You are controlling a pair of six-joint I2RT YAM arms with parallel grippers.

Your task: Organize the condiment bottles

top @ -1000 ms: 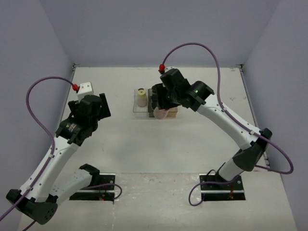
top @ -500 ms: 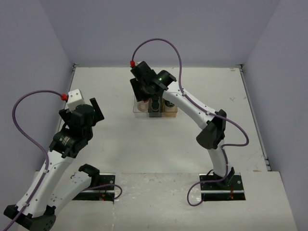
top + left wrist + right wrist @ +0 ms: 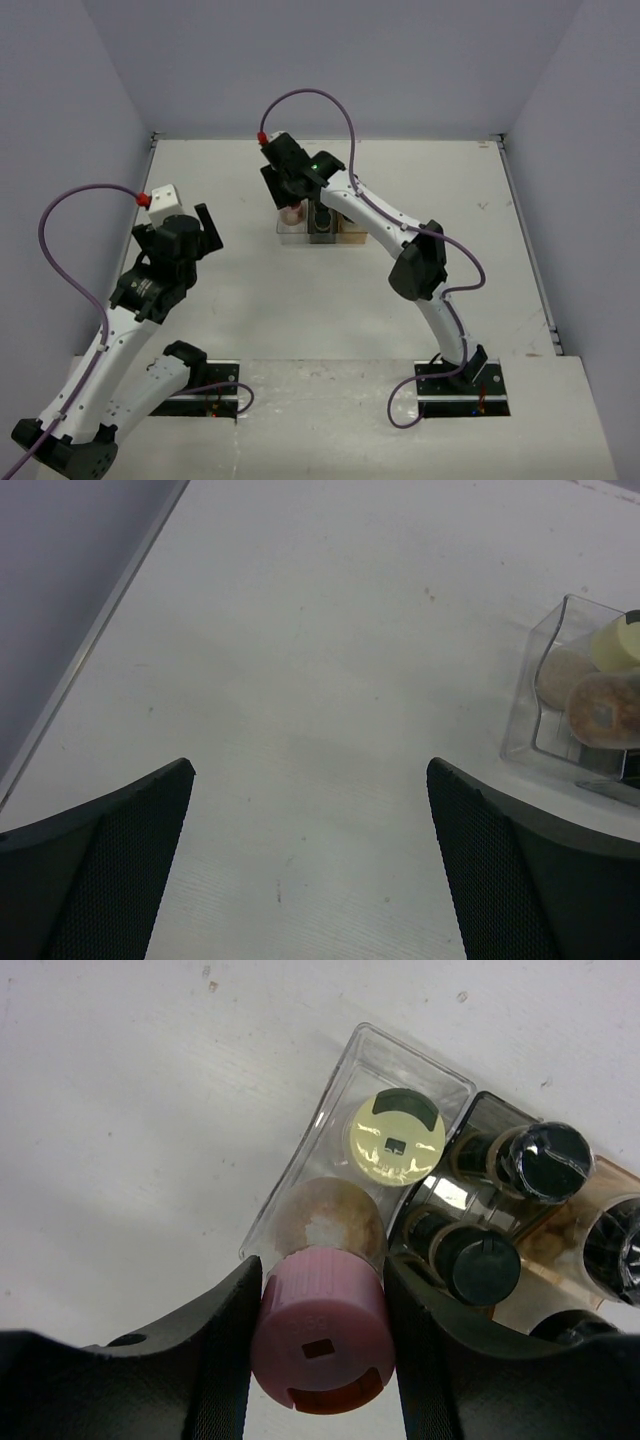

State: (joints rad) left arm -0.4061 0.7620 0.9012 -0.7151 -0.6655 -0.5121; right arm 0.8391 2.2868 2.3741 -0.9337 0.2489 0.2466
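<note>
**Pink-Capped Bottle Gripped at the Clear Tray Section**

The pink-capped bottle (image 3: 322, 1345) is clamped at its cap between the two fingers of the right claw (image 3: 322, 1300). Its brown-and-pale body points down into the near end of the clear section of the tray (image 3: 300, 1160). The yellow-green-capped bottle (image 3: 396, 1138) stands just beyond it in the same section. Whether the held bottle's base touches the tray floor cannot be determined.

Black-capped bottles (image 3: 470, 1260) fill the adjoining grey section. Others further right are cut off by the frame edge, so their count cannot be confirmed.

In the top view the right claw covers only the far part of the clear section, and the near end and the held bottle's body show. In the left wrist view the tray runs out of frame at the right.

The right arm (image 3: 400, 225) reaches far forward and leftward, elbow bent, across the table (image 3: 450, 180). The left arm (image 3: 120, 330) is raised well apart from the tray. The left claw (image 3: 308, 770) is spread wide and grips nothing.
</note>
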